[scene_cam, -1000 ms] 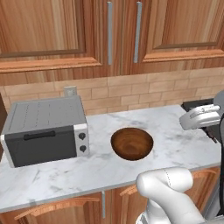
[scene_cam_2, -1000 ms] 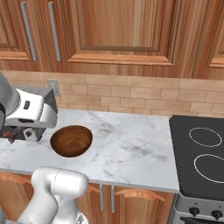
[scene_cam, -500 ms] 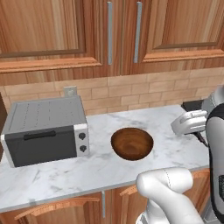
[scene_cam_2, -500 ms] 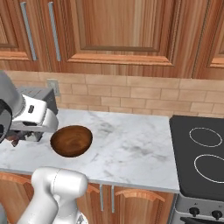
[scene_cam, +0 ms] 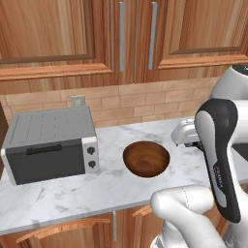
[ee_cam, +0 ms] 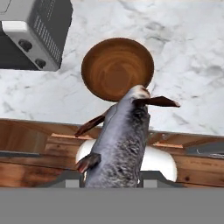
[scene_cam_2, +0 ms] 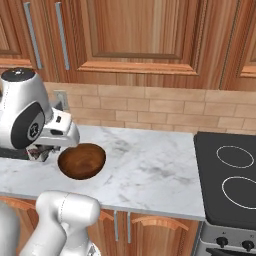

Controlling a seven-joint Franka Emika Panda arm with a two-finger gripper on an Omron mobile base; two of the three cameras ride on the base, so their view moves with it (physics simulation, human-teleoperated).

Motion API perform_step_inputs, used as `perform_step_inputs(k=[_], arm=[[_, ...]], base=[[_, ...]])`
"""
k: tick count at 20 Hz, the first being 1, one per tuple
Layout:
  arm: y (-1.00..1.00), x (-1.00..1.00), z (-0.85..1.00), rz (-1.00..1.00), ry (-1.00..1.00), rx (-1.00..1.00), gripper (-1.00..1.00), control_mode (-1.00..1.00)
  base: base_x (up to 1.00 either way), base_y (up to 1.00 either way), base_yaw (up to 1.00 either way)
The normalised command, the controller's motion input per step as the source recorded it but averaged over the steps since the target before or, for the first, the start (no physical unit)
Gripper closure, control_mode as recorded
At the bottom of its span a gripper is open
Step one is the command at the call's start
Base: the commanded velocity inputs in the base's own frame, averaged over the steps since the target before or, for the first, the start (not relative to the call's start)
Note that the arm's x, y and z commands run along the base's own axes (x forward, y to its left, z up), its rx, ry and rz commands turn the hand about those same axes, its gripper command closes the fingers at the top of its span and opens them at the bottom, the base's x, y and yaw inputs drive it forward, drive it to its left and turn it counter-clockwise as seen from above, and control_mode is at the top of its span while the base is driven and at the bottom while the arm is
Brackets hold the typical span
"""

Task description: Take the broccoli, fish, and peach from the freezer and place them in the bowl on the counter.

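- The fish (ee_cam: pixel 120 144) is mottled grey, paler at the head, with dark reddish-brown fins.
- The bowl (scene_cam: pixel 146 159) is dark brown wood with a glossy, lighter grained inside.
- The worktop (scene_cam_2: pixel 150 170) is white marble with soft grey veins.
- The toaster oven (scene_cam: pixel 51 143) is grey, with a darker door, a white control panel and two dark knobs.
- The cabinets (scene_cam_2: pixel 135 35) are warm reddish-brown wood with grey bar handles.
- The wall (scene_cam: pixel 140 99) is tan brick with pale joints.
- The stove (scene_cam_2: pixel 230 180) is black with thin white burner rings.
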Motion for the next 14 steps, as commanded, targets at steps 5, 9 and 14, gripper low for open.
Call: perform_step_inputs(k=[5,9,14], arm=[[0.00,0.33,-0.94,0.00,-0.01,0.00,1.00,-1.00],[0.04,0.29,-0.48,0.00,0.00,0.00,1.00,-1.00],[0.04,0.60,-0.07,0.00,0.07,0.00,1.00,-1.00]], base=[[0.00,0.00,0.00],[0.00,0.00,0.00],[0.00,0.00,0.00]])
